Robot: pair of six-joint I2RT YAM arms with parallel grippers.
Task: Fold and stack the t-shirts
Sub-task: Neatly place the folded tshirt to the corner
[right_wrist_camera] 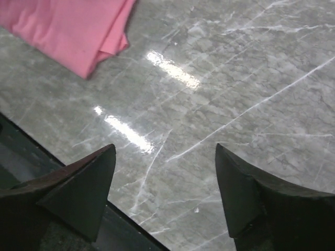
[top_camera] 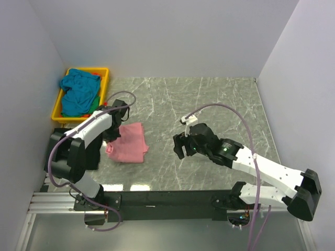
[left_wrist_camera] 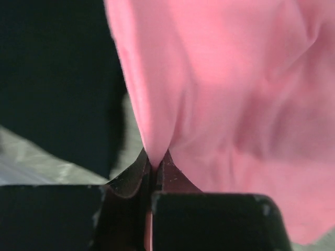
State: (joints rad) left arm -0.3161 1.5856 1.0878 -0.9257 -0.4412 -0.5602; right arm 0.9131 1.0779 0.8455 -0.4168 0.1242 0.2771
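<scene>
On the table's (top_camera: 209,104) left, left gripper (left_wrist_camera: 155,166) angles down, jaws pinched tight on the folded pink shirt's (top_camera: 131,142) edge. Well to the right of it, right gripper (right_wrist_camera: 165,183) hovers low, arm outstretched, jaws wide, empty.

One pink t-shirt (top_camera: 128,142), one teal t-shirt (top_camera: 78,90), one yellow tray (top_camera: 58,116).

Bare table (right_wrist_camera: 246,78) lies open under and ahead of the right gripper (right_wrist_camera: 165,151); the pink shirt (top_camera: 130,142) lies well off to its left, and the yellow tray (top_camera: 57,112) stands beyond the left gripper (left_wrist_camera: 155,163)
</scene>
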